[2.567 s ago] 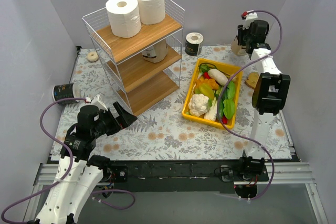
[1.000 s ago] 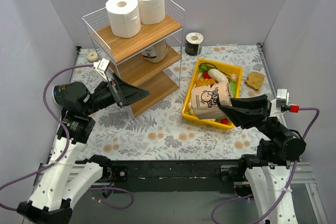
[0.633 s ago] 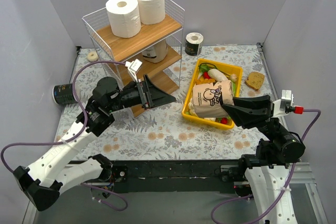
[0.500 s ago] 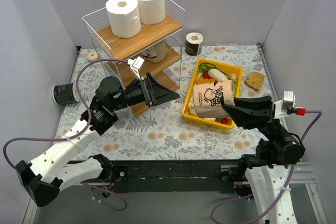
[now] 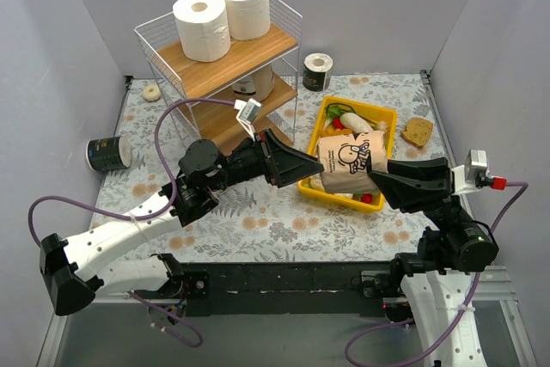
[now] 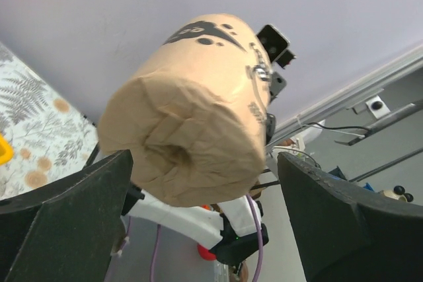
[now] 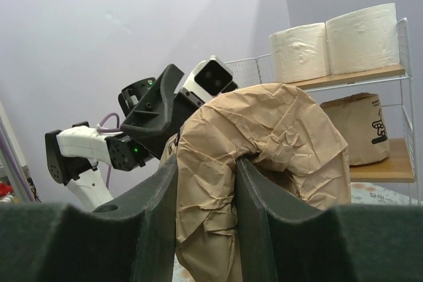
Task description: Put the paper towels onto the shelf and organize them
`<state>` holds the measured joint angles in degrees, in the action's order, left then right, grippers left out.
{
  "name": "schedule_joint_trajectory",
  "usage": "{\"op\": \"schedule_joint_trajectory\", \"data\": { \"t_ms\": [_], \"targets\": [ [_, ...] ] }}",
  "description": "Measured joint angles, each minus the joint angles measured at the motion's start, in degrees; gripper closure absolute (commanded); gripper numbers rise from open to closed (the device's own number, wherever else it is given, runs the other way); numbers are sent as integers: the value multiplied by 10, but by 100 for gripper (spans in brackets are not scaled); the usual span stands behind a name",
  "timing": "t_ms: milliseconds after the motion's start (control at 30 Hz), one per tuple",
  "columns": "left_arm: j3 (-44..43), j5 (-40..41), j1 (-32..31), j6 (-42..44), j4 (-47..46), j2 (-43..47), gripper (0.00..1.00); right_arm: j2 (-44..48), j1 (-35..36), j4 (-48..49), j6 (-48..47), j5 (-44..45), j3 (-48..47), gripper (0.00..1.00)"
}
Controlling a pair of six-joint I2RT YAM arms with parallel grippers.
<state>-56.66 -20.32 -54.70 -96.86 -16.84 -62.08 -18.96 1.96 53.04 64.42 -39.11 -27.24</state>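
Note:
My right gripper (image 5: 375,176) is shut on a tan-wrapped paper towel roll (image 5: 347,163) with dark print and holds it in the air over the yellow bin. In the right wrist view (image 7: 205,189) one finger sits in the core and the other outside the wrap (image 7: 264,130). My left gripper (image 5: 309,167) is open and empty, its fingers at the roll's free end (image 6: 192,107). The shelf (image 5: 249,56) carries two white rolls (image 5: 201,15) (image 5: 244,4) on top and a tan roll (image 5: 255,83) on the middle board. Black rolls lie at the back (image 5: 318,72) and left (image 5: 107,153).
A yellow bin (image 5: 365,107) of vegetables lies right of the shelf, under the held roll. A bread slice (image 5: 418,131) lies at the right edge. A small beige ring (image 5: 152,92) sits at the back left. Grey walls close in three sides.
My right arm came from the back right corner with the tan roll and held it over the bin. My left arm swung from the left across to the roll's end.

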Motion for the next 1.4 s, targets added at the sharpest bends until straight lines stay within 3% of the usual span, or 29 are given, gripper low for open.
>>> {"op": "schedule_joint_trajectory", "data": {
  "t_ms": [233, 667, 933, 1400],
  "targets": [
    [28, 13, -14, 4, -75, 16, 10, 0, 0, 0, 14, 2, 0, 72],
    [35, 22, -37, 4, -120, -9, 12, 0, 0, 12, 28, 12, 14, 72],
    [35, 38, -53, 10, -123, -34, 36, 25, 0, -8, 20, 19, 51, 70],
    [38, 60, -56, 26, -88, -44, 72, 95, 0, -111, -29, 28, 65, 52]
  ]
}}
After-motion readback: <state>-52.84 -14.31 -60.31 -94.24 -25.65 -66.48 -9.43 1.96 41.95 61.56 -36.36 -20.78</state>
